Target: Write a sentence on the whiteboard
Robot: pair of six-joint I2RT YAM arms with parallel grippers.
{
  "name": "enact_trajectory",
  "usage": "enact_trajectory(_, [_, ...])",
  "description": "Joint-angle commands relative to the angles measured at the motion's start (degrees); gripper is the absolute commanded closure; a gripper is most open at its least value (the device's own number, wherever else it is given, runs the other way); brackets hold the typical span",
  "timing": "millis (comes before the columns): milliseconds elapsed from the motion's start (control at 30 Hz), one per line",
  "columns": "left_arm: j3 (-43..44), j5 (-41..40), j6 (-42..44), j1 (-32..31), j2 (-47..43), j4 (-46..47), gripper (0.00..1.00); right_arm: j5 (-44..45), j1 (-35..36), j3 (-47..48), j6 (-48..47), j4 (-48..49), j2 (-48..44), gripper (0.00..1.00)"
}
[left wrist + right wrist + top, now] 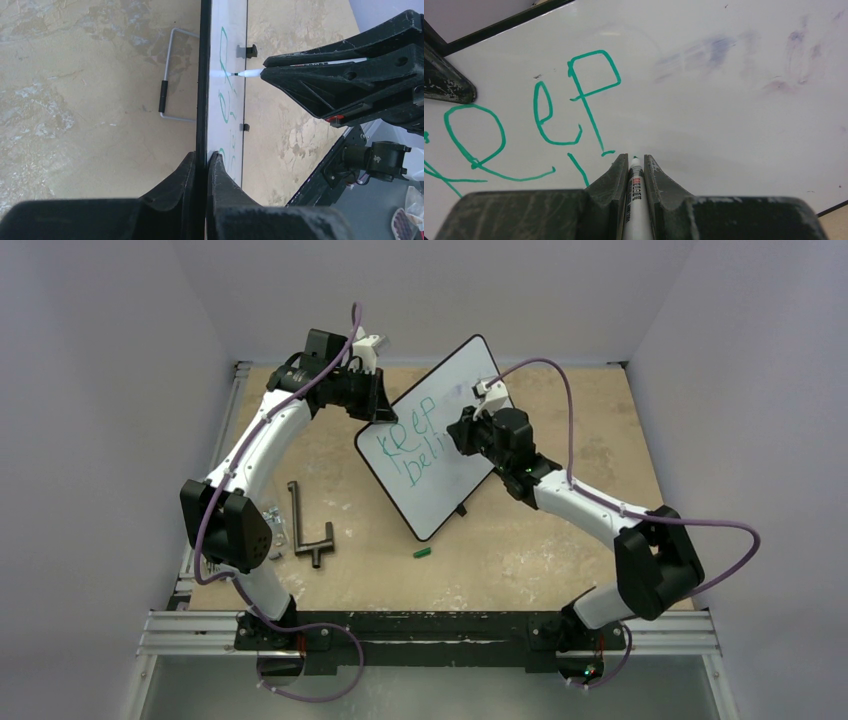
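Observation:
The whiteboard is held up diagonally over the middle of the table, black-framed. Green lettering on it reads "Keep" with "beli" underneath. My left gripper is shut on the board's upper-left edge. In the left wrist view the frame runs between its fingers. My right gripper is shut on a white marker with a green tip. The tip is at the board surface, just right of the last stroke of the second line. The right gripper hovers over the board's middle.
A green marker cap lies on the table below the board. A dark metal T-shaped tool lies left of it, near the left arm. A wire loop with a black sleeve sits behind the board. Grey walls enclose the table.

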Motion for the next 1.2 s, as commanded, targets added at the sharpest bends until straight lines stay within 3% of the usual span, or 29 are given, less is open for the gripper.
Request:
enact_trajectory(0, [-0.4, -14.8, 5.2, 1.1, -1.7, -3.0, 1.0, 0.1, -0.3, 1.6, 0.2, 2.6, 0.5, 1.0])
enact_trajectory(1167, [-0.5, -14.7, 5.2, 1.1, -1.9, -3.0, 1.0, 0.0, -0.4, -4.8, 1.5, 2.7, 0.3, 1.0])
